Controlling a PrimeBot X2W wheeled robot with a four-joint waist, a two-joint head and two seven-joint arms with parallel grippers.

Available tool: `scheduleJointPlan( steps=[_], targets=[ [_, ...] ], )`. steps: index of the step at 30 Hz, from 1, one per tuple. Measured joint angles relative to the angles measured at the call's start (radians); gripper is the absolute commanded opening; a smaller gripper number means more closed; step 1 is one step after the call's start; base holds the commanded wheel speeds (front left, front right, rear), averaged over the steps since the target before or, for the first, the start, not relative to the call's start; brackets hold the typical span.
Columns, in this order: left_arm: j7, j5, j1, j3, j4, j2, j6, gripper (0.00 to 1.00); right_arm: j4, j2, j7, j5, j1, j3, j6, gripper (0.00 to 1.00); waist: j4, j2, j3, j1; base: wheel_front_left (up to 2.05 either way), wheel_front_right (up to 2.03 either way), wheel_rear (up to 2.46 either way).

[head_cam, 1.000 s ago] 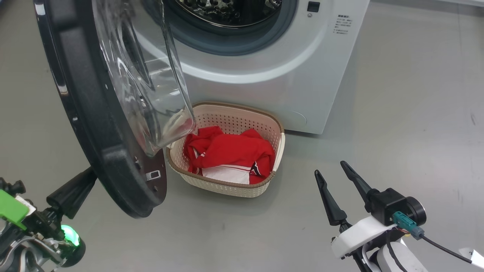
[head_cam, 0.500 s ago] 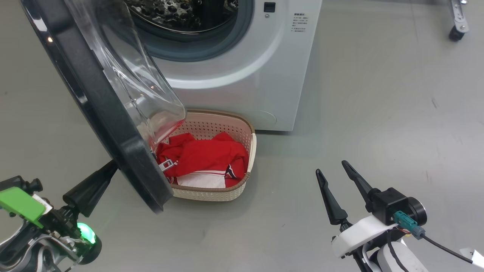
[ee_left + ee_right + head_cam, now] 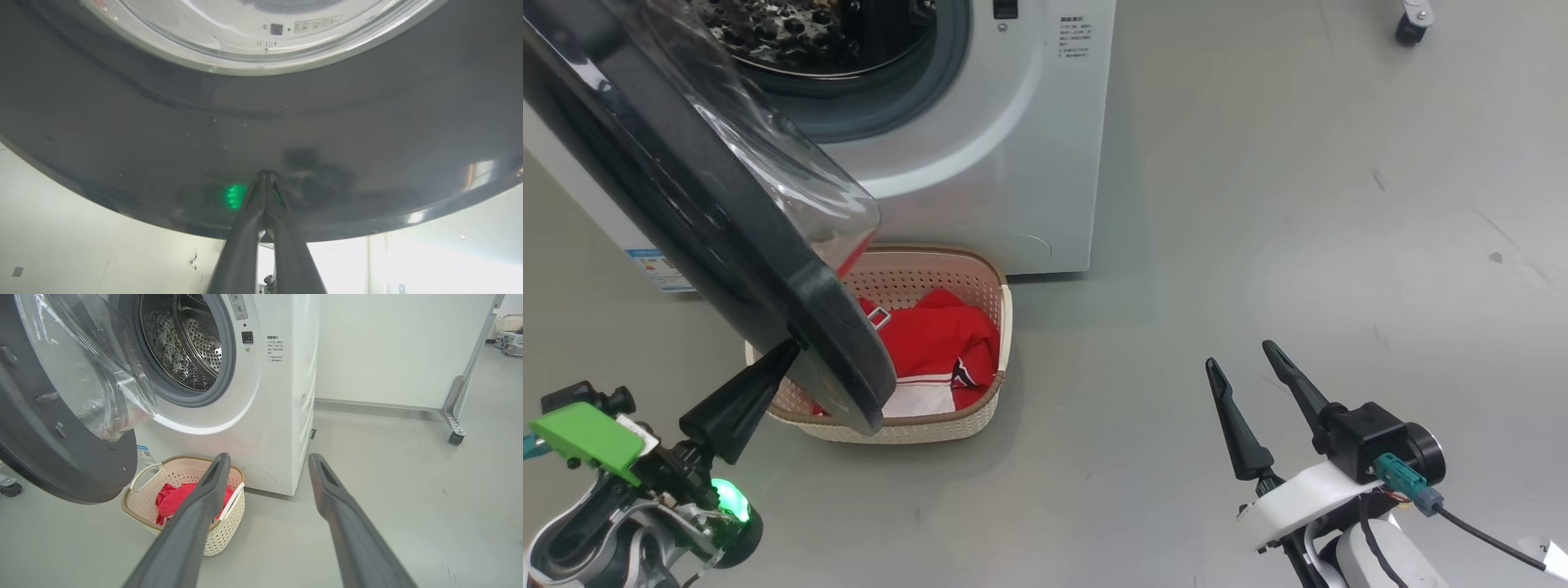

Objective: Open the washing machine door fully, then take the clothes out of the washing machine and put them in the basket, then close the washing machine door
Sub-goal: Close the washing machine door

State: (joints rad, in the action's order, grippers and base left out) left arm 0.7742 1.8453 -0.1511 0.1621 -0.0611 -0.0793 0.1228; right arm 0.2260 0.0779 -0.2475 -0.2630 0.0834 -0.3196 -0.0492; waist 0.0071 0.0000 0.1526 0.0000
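The big round black door (image 3: pixel 686 220) stands half open; the left claw (image 3: pixel 265 175), pressed tight together, touches its shiny front

a smooth grey floor (image 3: pixel 1258 204) carries a few small dark scuffs (image 3: pixel 1494 258). behind it stands a white wall panel (image 3: pixel 388 347) with a grey skirting strip (image 3: pixel 367 404) along its foot. at the panel's right edge a slanted metal leg (image 3: pixel 466 375) ends in a black caster (image 3: pixel 455 437) resting on the floor. far beyond sits a pale container (image 3: pixel 508 322), too small to make out.
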Motion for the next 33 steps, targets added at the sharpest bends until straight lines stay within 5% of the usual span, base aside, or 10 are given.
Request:
scheduleJointPlan(
  steps=[14, 33],
  targets=[
    [-0.1, 0.038, -0.063, 0.014, -0.073, 0.026, 0.0, 0.0, 0.001, -0.003, 0.0, -0.013, 0.0, 0.026, 0.016, 1.0, -0.113, 0.0, 0.016, 0.0, 0.0, 0.0, 0.0],
    [-0.254, 0.073, -0.193, 0.012, -0.156, 0.04, 0.005, 0.0, -0.014, -0.008, 0.0, -0.02, -0.005, 0.039, 0.017, 1.0, -0.181, 0.0, 0.035, 0.0, 0.0, 0.0, 0.0]
  ],
)
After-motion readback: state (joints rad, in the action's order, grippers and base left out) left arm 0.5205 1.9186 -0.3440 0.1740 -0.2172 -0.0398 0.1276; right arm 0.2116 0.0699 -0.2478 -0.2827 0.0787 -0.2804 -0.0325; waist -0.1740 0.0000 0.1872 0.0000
